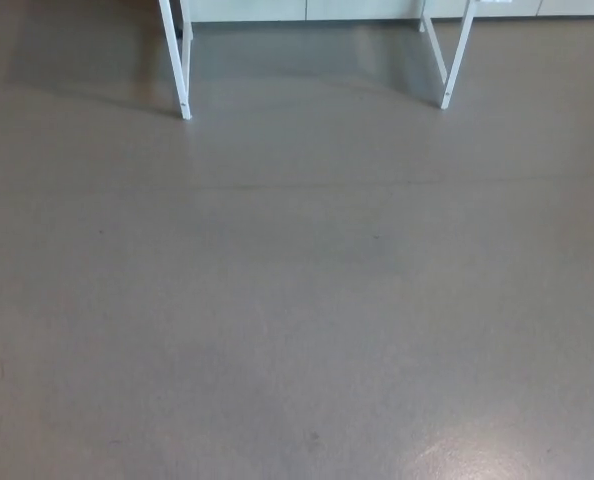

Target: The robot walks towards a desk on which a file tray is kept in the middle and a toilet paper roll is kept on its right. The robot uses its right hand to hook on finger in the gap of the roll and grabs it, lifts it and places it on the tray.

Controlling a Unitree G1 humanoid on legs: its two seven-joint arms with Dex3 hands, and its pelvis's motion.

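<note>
Fingers of both hands out of view — only grey floor (297,300), white desk legs (177,60) and pale cabinet fronts

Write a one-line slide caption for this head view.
Bare grey floor ahead, with white desk legs at the top edge; no hands, tray or roll visible.

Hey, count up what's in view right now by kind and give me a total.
White desk legs: 4, front left, front right, and two partly seen behind them
Grey floor: 1
Row of pale cabinet fronts: 1
Robot hands: 0
Total: 6
</note>
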